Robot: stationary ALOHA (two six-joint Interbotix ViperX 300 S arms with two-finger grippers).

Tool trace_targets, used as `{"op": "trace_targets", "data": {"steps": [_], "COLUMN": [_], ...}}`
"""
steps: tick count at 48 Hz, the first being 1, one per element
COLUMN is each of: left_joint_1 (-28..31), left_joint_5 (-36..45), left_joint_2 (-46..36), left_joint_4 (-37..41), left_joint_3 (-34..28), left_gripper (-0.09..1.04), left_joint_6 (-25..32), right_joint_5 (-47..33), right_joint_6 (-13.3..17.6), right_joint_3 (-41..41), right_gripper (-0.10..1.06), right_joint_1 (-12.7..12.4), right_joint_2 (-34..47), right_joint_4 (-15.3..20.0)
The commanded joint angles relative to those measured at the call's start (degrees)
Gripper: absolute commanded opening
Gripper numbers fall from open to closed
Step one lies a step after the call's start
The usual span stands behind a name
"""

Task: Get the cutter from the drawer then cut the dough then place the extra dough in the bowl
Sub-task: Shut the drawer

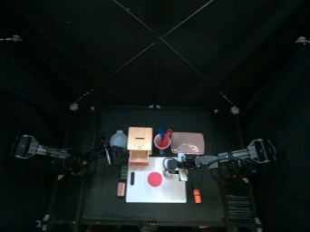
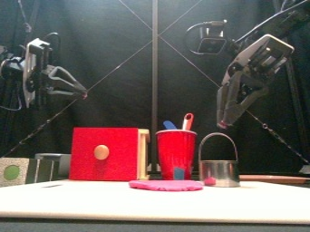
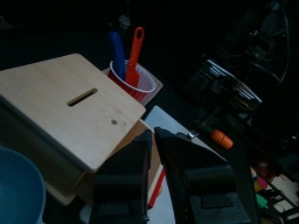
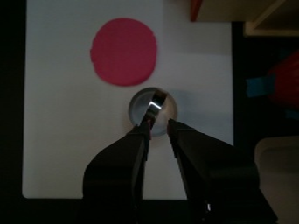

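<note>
The metal cutter (image 2: 219, 170) stands upright on the right part of the white cutting board (image 1: 140, 196), just beside the flat, uncut pink dough disc (image 2: 166, 185) lying at the board's centre. The right gripper (image 2: 224, 125) hangs directly above the cutter, fingers parted above the top of its wire handle. Behind the board stand the wooden box (image 2: 107, 154), drawer pulled out, and the red cup (image 2: 176, 149). The left gripper (image 3: 155, 136) hovers off the board's left side, fingers parted and empty.
</note>
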Motion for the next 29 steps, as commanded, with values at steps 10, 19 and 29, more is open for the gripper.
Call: {"op": "trace_targets", "data": {"steps": [10,19,29], "left_joint_1": [2.37,3.87,7.12], "left_joint_5": [-0.26,-0.18,-0.18], "left_joint_2": [0.09,0.09,0.09], "left_joint_4": [0.97,2.37,5.98], "left_joint_3": [-2.29,-2.72,-3.87], "left_gripper": [0.55,0.55,0.55], "left_joint_6": [0.18,0.18,0.26], "right_joint_5": [-3.16,-14.41,-28.83], "right_joint_6": [-0.18,-0.44,-0.44], "right_joint_3": [-4.22,-3.69,0.35], "right_gripper": [0.67,0.67,0.67], "right_joint_1": [-0.18,0.09,-0.70], "right_joint_2": [-3.52,-4.39,-5.27], "right_joint_4": [-0.09,-1.14,-0.88]}}
